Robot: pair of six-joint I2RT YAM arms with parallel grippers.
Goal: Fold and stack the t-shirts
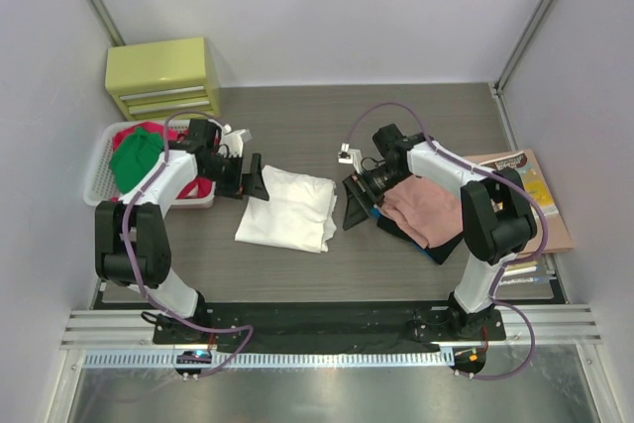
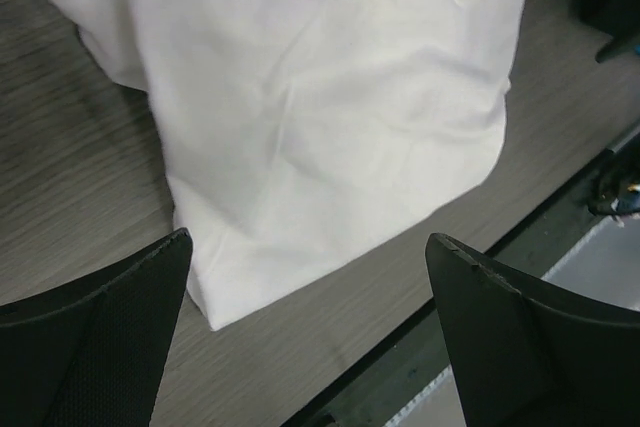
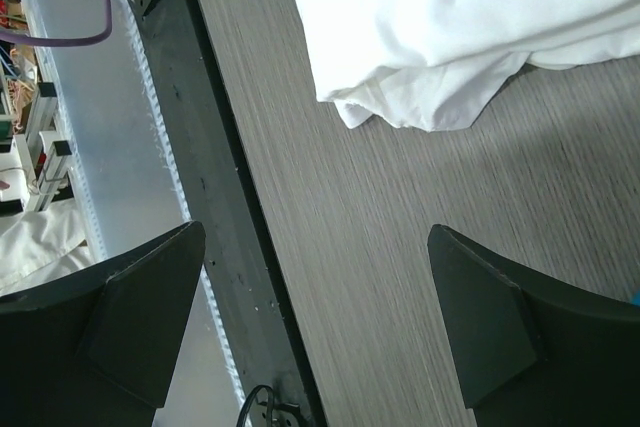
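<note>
A folded white t-shirt (image 1: pixel 287 210) lies flat on the table between my two arms, its printed side hidden. My left gripper (image 1: pixel 253 183) hovers open just past the shirt's left edge, and the white cloth (image 2: pixel 320 97) fills the left wrist view above the open jaws (image 2: pixel 310 277). My right gripper (image 1: pixel 357 203) stands open off the shirt's right edge, with a rumpled white corner (image 3: pixel 450 27) ahead of it and bare table between the fingers (image 3: pixel 318 287). A salmon-pink t-shirt (image 1: pixel 426 207) tops a stack at the right, with dark cloth (image 1: pixel 436 248) beneath. Green (image 1: pixel 134 158) and red (image 1: pixel 149 132) t-shirts sit in the basket.
The white slotted basket (image 1: pixel 99 160) stands at the far left, with a yellow-green drawer cabinet (image 1: pixel 163 76) behind it. A thin book (image 1: pixel 540 195) lies at the right edge beside the stack. A black mounting rail (image 1: pixel 327 322) runs along the table's near edge.
</note>
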